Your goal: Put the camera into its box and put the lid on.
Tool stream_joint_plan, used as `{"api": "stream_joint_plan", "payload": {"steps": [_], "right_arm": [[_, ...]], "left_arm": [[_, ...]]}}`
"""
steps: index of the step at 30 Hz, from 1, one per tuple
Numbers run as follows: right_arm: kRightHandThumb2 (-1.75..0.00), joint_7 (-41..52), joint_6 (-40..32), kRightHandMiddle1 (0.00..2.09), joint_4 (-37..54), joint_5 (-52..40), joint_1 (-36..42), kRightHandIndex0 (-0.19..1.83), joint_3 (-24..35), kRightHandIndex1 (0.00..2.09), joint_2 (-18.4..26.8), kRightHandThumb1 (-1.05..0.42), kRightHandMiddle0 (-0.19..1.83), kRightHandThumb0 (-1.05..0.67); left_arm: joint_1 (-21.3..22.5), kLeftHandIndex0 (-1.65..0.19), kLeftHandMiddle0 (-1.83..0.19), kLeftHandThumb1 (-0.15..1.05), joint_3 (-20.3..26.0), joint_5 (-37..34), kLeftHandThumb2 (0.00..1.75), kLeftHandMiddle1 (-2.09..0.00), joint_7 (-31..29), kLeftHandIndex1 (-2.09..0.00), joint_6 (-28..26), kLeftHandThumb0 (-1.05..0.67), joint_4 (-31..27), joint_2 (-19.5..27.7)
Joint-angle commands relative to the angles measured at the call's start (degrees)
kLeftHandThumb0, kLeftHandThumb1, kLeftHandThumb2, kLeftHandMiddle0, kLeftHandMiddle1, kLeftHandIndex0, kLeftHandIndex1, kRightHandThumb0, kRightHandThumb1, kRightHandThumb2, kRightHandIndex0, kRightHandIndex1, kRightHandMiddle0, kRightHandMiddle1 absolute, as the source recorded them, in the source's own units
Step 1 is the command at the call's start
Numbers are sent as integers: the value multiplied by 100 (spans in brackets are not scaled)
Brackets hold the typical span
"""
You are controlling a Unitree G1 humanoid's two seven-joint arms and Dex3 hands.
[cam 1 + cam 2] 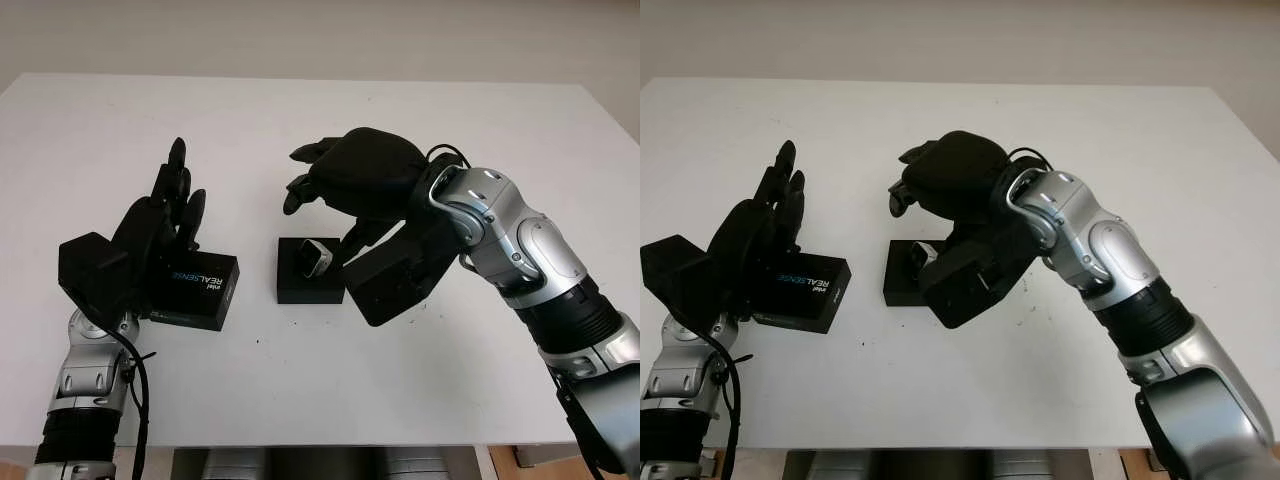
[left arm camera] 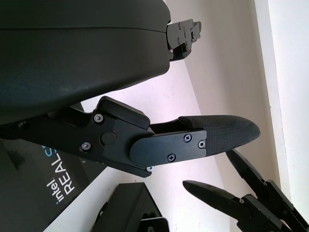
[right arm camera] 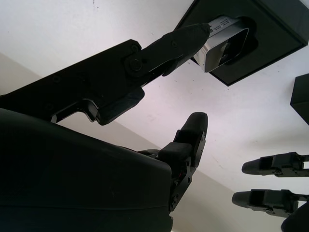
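- Left eye view: the left forearm entered from the 6 o'clock edge, the right from the 4 o'clock corner. Left hand (image 1: 165, 215) sat at 9 o'clock on the white table (image 1: 300, 130), open and holding nothing, its palm against the black lid (image 1: 195, 290) printed "REALSENSE".
- Same view: the open black box (image 1: 308, 271) lay at centre, with the silver camera (image 1: 317, 258) tilted in its recess, one end raised above the foam. Right hand (image 1: 345, 185) hovered over the box toward 12 o'clock, open, gripping nothing.
- Right eye view: the same layout; lid at 9 o'clock, box just beside it and apart, partly hidden by the right arm's black wrist block.
- Left wrist view: one finger (image 2: 203, 140) reached across white table; the lid's "intel REAL" lettering showed at 7 o'clock, a box corner at 6 o'clock. The other hand's fingertips showed at 5 o'clock.
- Right wrist view: the box was at 1 o'clock, the camera seated askew in it. One fingertip (image 3: 193, 34) touched the camera's end; the other fingers stood clear of it.
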State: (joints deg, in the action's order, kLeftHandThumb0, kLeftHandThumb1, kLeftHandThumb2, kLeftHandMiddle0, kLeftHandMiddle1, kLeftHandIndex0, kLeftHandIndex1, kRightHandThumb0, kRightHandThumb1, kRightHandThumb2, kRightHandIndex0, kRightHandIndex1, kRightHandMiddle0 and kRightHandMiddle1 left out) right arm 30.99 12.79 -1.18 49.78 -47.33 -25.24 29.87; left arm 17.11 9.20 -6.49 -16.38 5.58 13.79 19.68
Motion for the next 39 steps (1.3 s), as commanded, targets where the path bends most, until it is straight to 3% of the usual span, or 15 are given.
{"api": "stream_joint_plan", "payload": {"steps": [1, 18, 39], "right_arm": [[-6, -161, 74, 50, 110, 67, 118, 31, -5, 11, 22, -82, 54, -81], [-6, -785, 143, 91, -178, 263, 435, 37, -130, 10, -162, -86, 42, -75], [-5, -1060, 320, 103, -504, 394, 452, 41, -288, 11, -238, -86, 40, -76]], "left_arm": [[-15, 19, 19, 105, -24, -8, 60, 0, -31, 0, 34, -85, -71, -18], [-18, 19, 19, 105, -7, 17, 58, 0, 36, 0, 13, -86, -100, -30], [-18, 19, 19, 105, -1, -2, 58, 0, 18, 0, 67, -86, -79, -34]]}}
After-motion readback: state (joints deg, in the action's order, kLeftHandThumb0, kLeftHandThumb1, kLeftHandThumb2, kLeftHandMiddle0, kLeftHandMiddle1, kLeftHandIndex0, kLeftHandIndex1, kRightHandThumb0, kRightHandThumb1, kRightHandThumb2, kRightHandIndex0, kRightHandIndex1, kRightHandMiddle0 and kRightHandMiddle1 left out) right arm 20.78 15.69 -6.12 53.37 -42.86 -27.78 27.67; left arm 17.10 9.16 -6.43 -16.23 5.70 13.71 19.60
